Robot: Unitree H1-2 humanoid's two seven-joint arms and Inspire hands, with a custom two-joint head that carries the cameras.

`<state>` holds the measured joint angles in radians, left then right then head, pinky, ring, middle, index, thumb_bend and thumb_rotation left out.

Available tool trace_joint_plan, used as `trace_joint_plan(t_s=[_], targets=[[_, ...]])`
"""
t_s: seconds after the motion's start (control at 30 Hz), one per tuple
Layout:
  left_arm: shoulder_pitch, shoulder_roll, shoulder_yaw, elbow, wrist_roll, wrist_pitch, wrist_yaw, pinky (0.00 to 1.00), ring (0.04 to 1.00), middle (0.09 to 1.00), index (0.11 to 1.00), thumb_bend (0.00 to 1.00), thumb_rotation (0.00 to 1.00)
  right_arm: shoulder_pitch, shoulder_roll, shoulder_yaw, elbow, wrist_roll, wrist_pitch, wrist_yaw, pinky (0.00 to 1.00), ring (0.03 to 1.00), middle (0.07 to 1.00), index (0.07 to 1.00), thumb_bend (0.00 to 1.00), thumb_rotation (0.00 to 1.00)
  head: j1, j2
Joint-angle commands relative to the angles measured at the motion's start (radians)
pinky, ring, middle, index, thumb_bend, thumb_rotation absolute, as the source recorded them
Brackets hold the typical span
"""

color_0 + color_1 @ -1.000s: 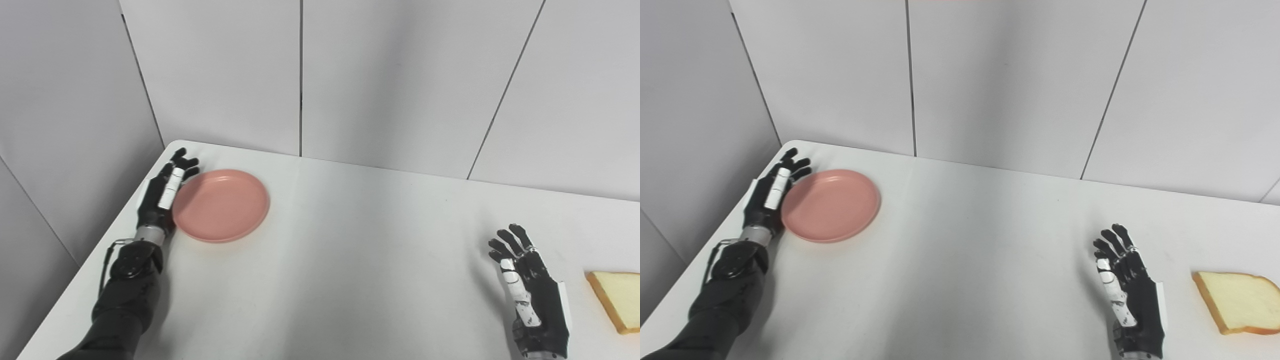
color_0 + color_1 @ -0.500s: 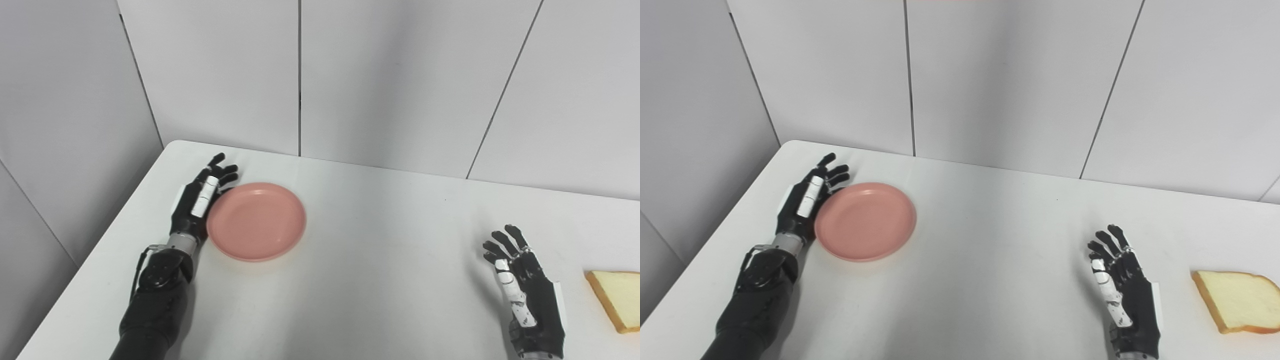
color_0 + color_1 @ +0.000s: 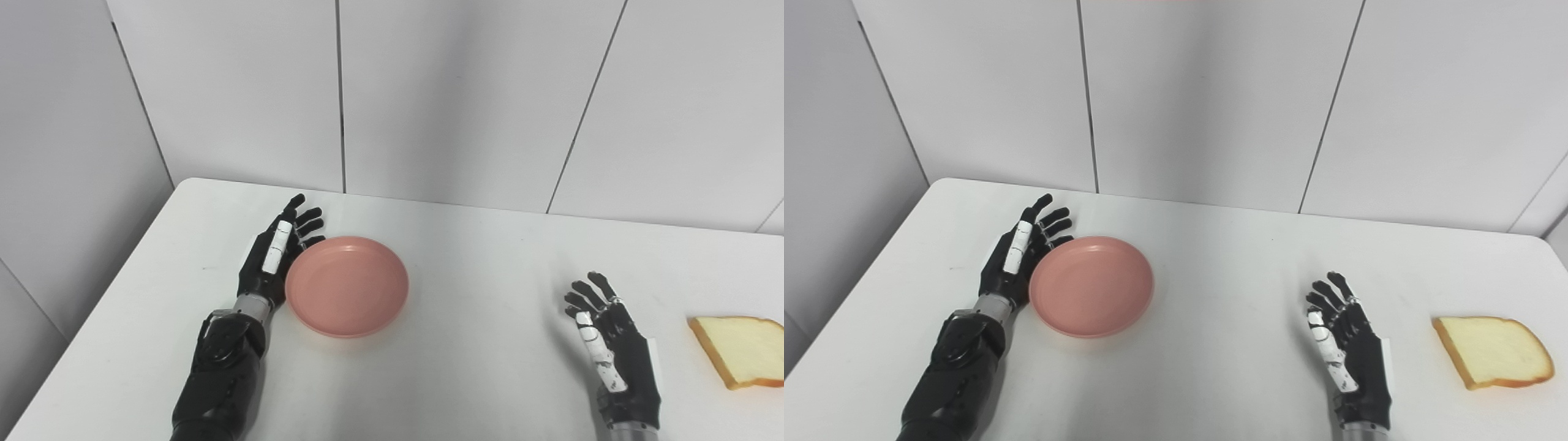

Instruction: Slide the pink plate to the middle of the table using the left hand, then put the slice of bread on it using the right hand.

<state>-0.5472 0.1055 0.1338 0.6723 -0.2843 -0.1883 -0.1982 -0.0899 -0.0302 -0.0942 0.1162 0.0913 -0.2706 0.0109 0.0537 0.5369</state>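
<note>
A round pink plate [image 3: 346,286] lies flat on the white table [image 3: 478,367], left of the middle. My left hand [image 3: 275,254] is open, fingers stretched out, its palm side against the plate's left rim. It also shows in the right eye view [image 3: 1020,254]. My right hand [image 3: 612,349] is open and empty, resting edge-up at the front right. A slice of bread [image 3: 1494,351] with a tan crust lies flat on the table to the right of that hand, apart from it. The bread also shows in the left eye view [image 3: 744,351].
Grey wall panels [image 3: 459,98] stand right behind the table's far edge and along its left side. The table's left edge [image 3: 92,318] runs diagonally near my left arm.
My left hand has pushed the pink plate to the right, toward the table's middle. The camera has also turned a little to the right. My right hand has hardly moved.
</note>
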Motion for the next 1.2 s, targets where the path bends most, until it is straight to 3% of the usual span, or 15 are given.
trace_joint_plan(t_s=[0.0,0.3,0.53,0.67,0.8,1.17], targets=[[0.020,-0.036,-0.008,0.014,-0.016,0.052,-0.020,0.74,0.828,0.815,0.893,0.87,0.77,0.042,0.034,0.017,0.021,-0.004,0.016,-0.008,0.77,0.768,0.803,0.844,0.48,0.60,-0.002,-0.002],[0.042,-0.105,-0.044,0.048,0.002,0.048,-0.021,0.76,0.845,0.843,0.903,0.83,0.78,0.040,0.055,0.031,0.018,-0.021,0.011,-0.023,0.75,0.755,0.799,0.845,0.47,0.58,-0.043,0.004],[0.039,-0.152,-0.015,0.053,-0.043,0.081,-0.020,0.77,0.855,0.857,0.903,0.82,0.78,0.038,0.085,0.051,0.000,-0.067,0.030,-0.050,0.73,0.748,0.793,0.846,0.47,0.59,-0.136,0.028],[0.045,-0.162,-0.013,0.027,-0.066,0.119,-0.034,0.82,0.875,0.878,0.928,0.81,0.79,0.035,0.110,0.063,-0.013,-0.093,0.050,-0.072,0.72,0.739,0.787,0.835,0.47,0.58,-0.180,0.036],[0.048,-0.157,-0.037,0.019,-0.049,0.133,-0.038,0.79,0.868,0.874,0.925,0.82,0.81,0.031,0.126,0.074,-0.011,-0.123,0.047,-0.090,0.70,0.738,0.790,0.843,0.45,0.58,-0.212,0.041],[0.059,-0.137,-0.069,0.027,-0.011,0.113,-0.030,0.80,0.863,0.873,0.917,0.80,0.75,0.023,0.152,0.086,-0.019,-0.131,0.068,-0.114,0.69,0.733,0.783,0.834,0.44,0.59,-0.239,0.048]])
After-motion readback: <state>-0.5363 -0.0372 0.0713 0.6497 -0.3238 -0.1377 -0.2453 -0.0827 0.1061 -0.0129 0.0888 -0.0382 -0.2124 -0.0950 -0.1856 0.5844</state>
